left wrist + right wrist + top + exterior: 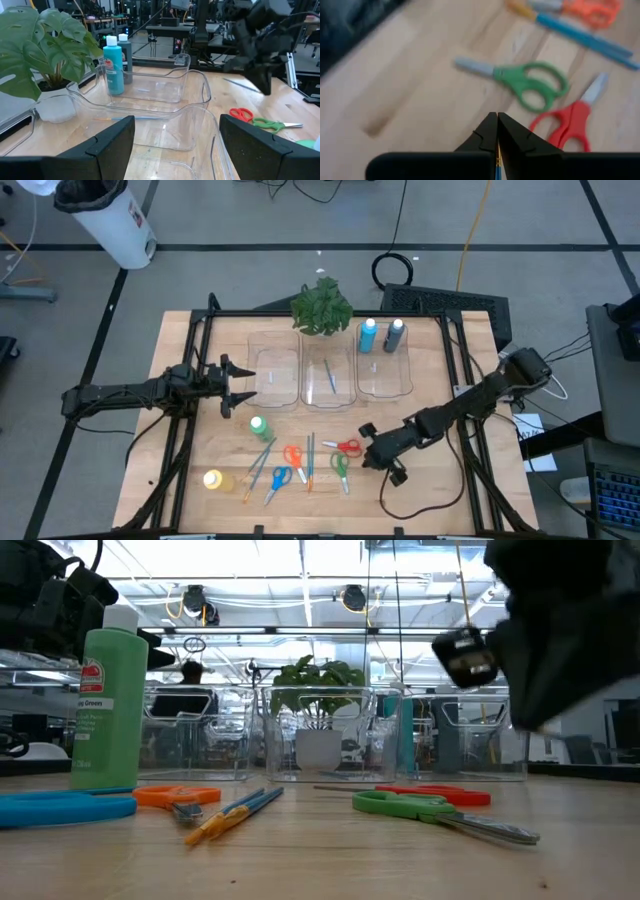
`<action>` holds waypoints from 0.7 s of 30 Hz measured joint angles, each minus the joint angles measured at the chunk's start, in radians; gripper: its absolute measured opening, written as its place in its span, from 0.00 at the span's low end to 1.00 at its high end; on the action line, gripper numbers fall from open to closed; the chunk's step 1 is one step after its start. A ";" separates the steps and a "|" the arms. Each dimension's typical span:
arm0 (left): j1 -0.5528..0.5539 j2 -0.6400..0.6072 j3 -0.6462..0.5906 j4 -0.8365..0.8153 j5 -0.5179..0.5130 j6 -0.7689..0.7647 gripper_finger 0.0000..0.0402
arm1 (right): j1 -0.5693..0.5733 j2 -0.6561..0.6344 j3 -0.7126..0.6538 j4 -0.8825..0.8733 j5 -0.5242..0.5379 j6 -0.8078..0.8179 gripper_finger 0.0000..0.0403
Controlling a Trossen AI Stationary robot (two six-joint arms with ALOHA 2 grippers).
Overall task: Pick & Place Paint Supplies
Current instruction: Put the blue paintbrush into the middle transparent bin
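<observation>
Blue scissors (62,807): nearest the low camera, flat on the table (440,490), cut off at the picture's edge.
Right gripper (497,120): fingers pressed together on a thin blue-and-yellow brush (497,167), raised above the table; only a sliver of the brush shows between the fingers in its wrist view.
Green scissors (520,82): on the wood just ahead of the right gripper's tips, apart from them.
Red scissors (570,122): just beside the green pair, handles near one another.
Orange scissors (292,455): in the middle of the loose cluster, beside several loose brushes (262,458).
Green paint bottle (258,426): upright, between the cluster and the left bin (272,373).
Yellow paint bottle (214,480): upright at the cluster's outer edge.
Light blue bottle (368,333) and dark bottle (394,334): upright in the right bin (385,380).
Middle bin (330,372): holds one brush (329,376).
Left gripper (240,385): jaws apart, empty, at the left bin's outer wall.
Plant (322,307): behind the bins.
Hard to make out: the right gripper's body in the low view, a dark blur.
</observation>
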 joint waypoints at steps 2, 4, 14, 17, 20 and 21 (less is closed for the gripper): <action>0.000 0.000 0.000 -0.002 0.000 0.000 0.73 | 0.004 -0.028 0.000 0.027 0.032 0.013 0.00; 0.000 0.000 0.000 0.001 0.000 0.000 0.73 | 0.011 -0.051 0.001 0.066 0.081 0.033 0.00; 0.000 0.000 0.000 -0.001 0.000 0.000 0.73 | 0.007 -0.063 0.003 0.268 0.382 0.239 0.00; 0.000 0.000 0.000 0.000 0.000 0.000 0.73 | -0.004 -0.063 0.003 0.348 0.428 0.229 0.00; 0.000 0.000 0.000 0.000 0.000 0.000 0.73 | -0.008 -0.063 0.003 0.432 0.434 0.209 0.00; 0.000 0.000 0.000 0.000 0.000 0.000 0.73 | -0.010 -0.062 0.003 0.458 0.434 0.207 0.00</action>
